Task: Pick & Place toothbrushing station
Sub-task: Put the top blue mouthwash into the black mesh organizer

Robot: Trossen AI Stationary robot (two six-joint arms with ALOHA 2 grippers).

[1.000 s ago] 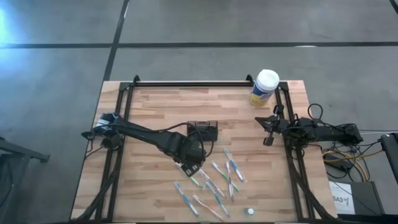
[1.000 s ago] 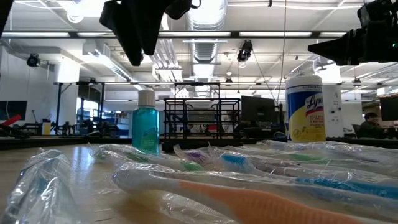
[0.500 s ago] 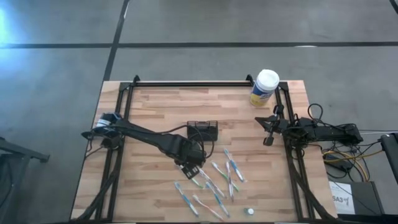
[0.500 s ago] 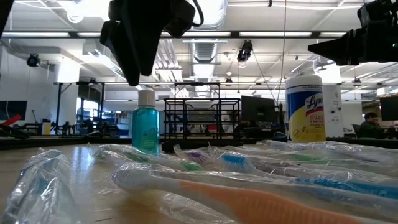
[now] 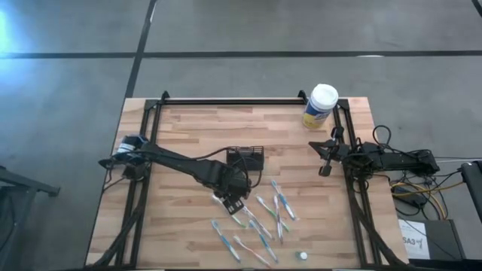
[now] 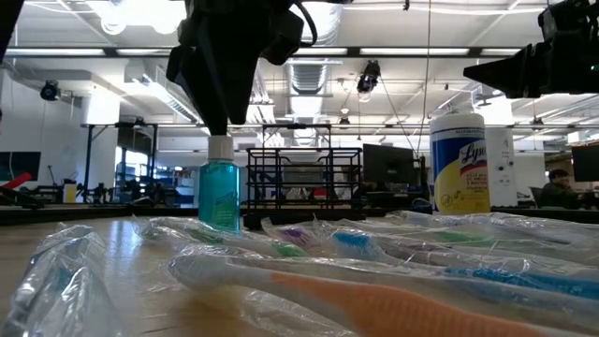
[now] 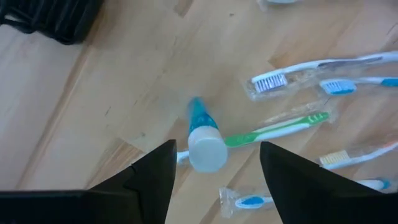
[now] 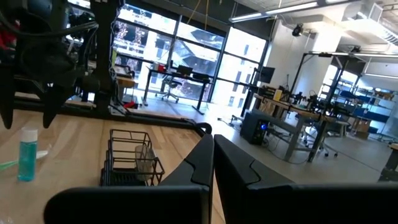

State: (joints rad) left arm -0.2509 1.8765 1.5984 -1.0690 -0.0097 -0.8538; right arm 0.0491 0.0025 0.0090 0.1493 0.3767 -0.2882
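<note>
The black wire-mesh basket [image 5: 246, 158] stands on its base at the table's middle; it also shows in the low view [image 6: 304, 176] and the right wrist view [image 8: 132, 159]. A small teal bottle with a white cap [image 7: 201, 140] stands upright on the table just near of the basket, and shows in the low view [image 6: 220, 192] too. My left gripper [image 7: 214, 149] is open and points down over the bottle, its fingers either side of the cap and apart from it; in the low view the gripper [image 6: 220, 126] hangs just above the cap. My right gripper [image 5: 325, 159] waits shut at the table's right edge.
Several wrapped toothbrushes [image 5: 260, 220] lie scattered on the near half of the table, right beside the bottle [image 7: 292, 121]. A yellow canister with a white lid [image 5: 320, 105] stands at the far right corner. A small white round thing [image 5: 302, 255] lies near the front edge.
My left gripper has come down toward the teal bottle and shifted a little sideways, so that it now hangs right over the cap. It has stayed open. The bottle, the basket and the toothbrushes have not moved.
</note>
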